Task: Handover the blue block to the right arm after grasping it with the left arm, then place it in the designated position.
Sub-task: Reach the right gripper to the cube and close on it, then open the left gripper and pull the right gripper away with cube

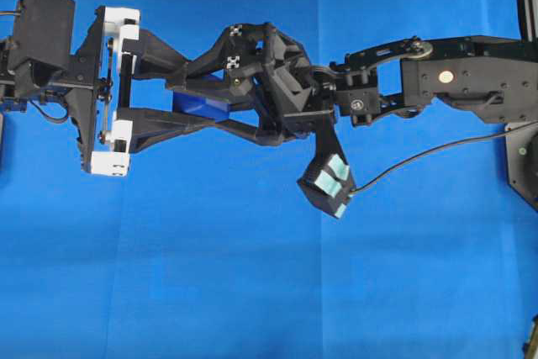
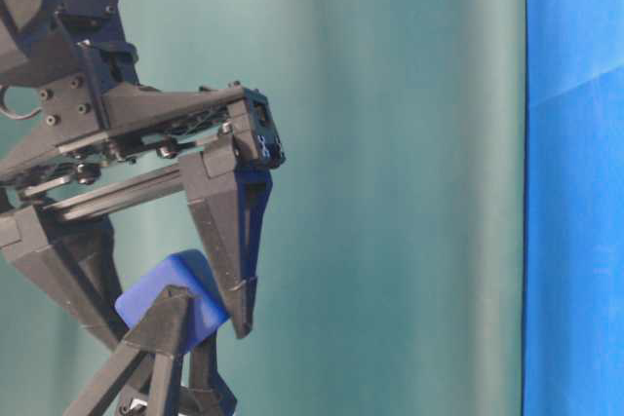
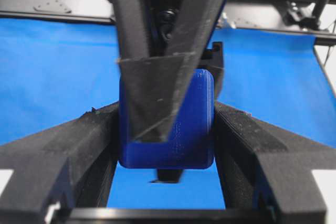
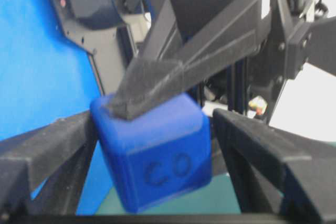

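The blue block (image 1: 200, 105) hangs above the blue cloth, and my left gripper (image 1: 220, 108) with the white brackets is shut on it. In the left wrist view the block (image 3: 191, 129) sits tight between both left fingers (image 3: 84, 145). The right arm's gripper (image 4: 155, 124) reaches in from the right and stands open around the block (image 4: 163, 156). Its left finger is at the block's edge. A gap shows between the block and its right finger (image 4: 262, 150). From table level the block (image 2: 171, 289) is seen between the right arm's fingers (image 2: 229, 241).
A blue cloth (image 1: 210, 275) covers the table. The right arm's teal-faced wrist camera (image 1: 328, 181) hangs below the meeting point, with its cable (image 1: 437, 153) trailing right. Black frame parts (image 1: 523, 166) stand at the right edge. A green backdrop (image 2: 409, 182) is behind.
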Controlling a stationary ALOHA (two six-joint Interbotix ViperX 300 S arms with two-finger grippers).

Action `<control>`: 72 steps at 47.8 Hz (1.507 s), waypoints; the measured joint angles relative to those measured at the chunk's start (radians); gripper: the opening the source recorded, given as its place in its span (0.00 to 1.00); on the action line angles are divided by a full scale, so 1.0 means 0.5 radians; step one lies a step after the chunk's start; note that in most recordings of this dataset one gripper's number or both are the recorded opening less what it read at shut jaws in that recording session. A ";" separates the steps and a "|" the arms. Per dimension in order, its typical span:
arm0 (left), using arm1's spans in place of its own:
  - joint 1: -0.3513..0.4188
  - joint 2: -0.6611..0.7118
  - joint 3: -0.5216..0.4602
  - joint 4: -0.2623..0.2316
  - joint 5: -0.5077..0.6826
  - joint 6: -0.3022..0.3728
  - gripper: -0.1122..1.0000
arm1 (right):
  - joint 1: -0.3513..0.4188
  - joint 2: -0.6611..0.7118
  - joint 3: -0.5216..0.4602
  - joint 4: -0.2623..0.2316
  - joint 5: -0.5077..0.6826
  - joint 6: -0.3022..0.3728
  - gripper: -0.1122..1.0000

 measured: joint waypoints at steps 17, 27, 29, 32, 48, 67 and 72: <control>-0.021 0.003 0.000 0.000 0.000 -0.006 0.52 | 0.003 0.000 0.000 0.000 0.055 0.012 0.49; -0.021 0.003 0.000 -0.003 0.003 -0.006 0.52 | 0.003 0.000 0.000 0.000 0.064 0.018 0.49; -0.021 0.003 0.000 0.000 0.003 -0.006 0.52 | 0.003 0.000 0.000 0.000 0.061 0.015 0.49; -0.025 0.000 0.000 -0.003 0.003 -0.006 0.52 | 0.003 0.000 0.000 0.000 0.061 0.018 0.49; -0.031 0.000 0.003 -0.003 0.003 -0.031 0.79 | 0.000 0.000 0.000 0.003 0.067 0.021 0.49; -0.037 0.000 0.000 -0.006 0.015 -0.037 0.94 | 0.009 0.000 0.003 0.006 0.071 0.028 0.49; -0.037 -0.031 0.021 -0.006 0.037 -0.037 0.94 | 0.012 -0.040 0.058 0.006 0.071 0.031 0.49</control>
